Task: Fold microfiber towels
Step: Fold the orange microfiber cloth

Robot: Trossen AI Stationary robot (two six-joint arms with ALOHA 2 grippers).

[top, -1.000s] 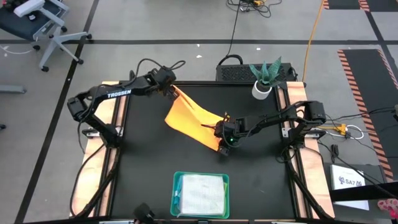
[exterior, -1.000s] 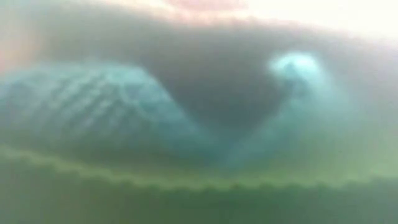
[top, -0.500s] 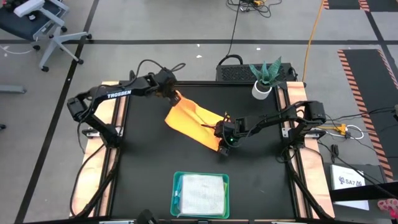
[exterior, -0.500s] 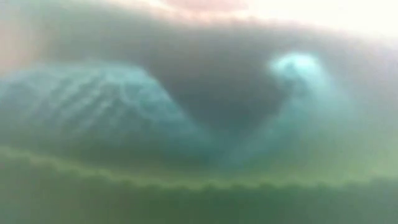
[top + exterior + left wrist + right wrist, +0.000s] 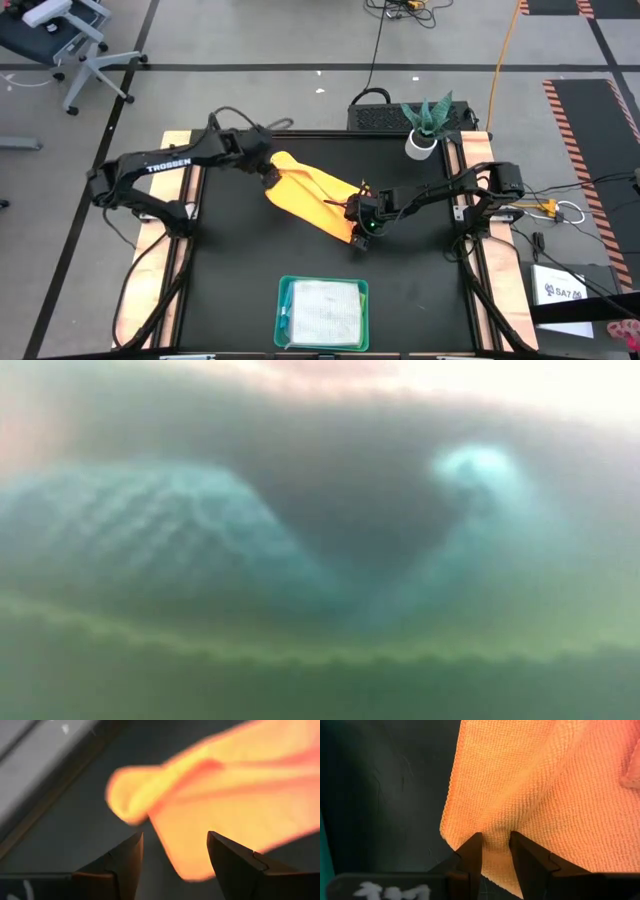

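Right now your right gripper [image 5: 494,851] is part open at the near edge of one yellow-orange towel [image 5: 312,192], and in the right wrist view you can see the cloth bunched up between its two dark fingers [image 5: 470,855]. From above, that gripper [image 5: 358,212] sits near the middle of the black table [image 5: 230,270], at the towel's lower right end. Your left gripper [image 5: 174,855] is part open, with nothing between its two fingers; the towel's rolled corner lies just past the fingertips, not touching them. From above, the left gripper [image 5: 266,172] sits at the towel's upper left end, right beside the cloth. The yellow-orange towel stretches in a slant across the table between your two grippers, lying mostly flat with one fold line along it. Closer to the front edge you have one teal tray [image 5: 284,312], well apart from the orange towel. In it you can see one pale grey-white towel [image 5: 326,312] on top, folded, and a thin strip of turquoise cloth at the tray's left side; you cannot count how many towels lie under it. One small potted plant [image 5: 425,128] in a white pot stands at the table's far right corner. The low view shows only a blurry teal and green shape very close up, and you cannot tell what it is.
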